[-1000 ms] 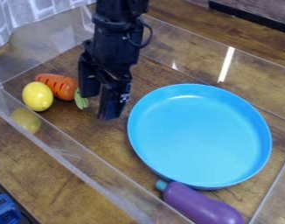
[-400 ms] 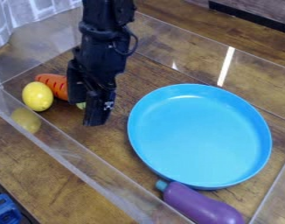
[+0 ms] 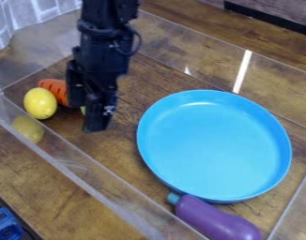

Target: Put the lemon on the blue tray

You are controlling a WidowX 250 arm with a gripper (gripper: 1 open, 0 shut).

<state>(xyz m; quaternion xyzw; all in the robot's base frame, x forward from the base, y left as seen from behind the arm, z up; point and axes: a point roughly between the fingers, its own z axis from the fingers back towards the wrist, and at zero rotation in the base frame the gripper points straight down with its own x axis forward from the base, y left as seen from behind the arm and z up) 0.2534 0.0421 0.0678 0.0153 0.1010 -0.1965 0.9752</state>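
Note:
The lemon [image 3: 40,103], a small bright-yellow oval, lies at the left of the wooden surface inside a clear-walled bin. An orange carrot [image 3: 55,91] rests right behind it. My gripper [image 3: 88,110] hangs from the black arm just right of the lemon and over the carrot's leafy end, its two dark fingers [image 3: 100,115] apart and that end between them. The blue tray [image 3: 215,145], a big round sky-blue plate, sits empty to the right of the gripper.
A purple eggplant [image 3: 215,217] lies at the tray's front edge. Clear plastic walls [image 3: 68,159] enclose the work area on the left and front. A pale reflection of the lemon shows in the front wall.
The arm has moved left, from beside the tray's rim toward the lemon and carrot. Its fingers stayed apart. Lemon, carrot, tray and eggplant have not moved.

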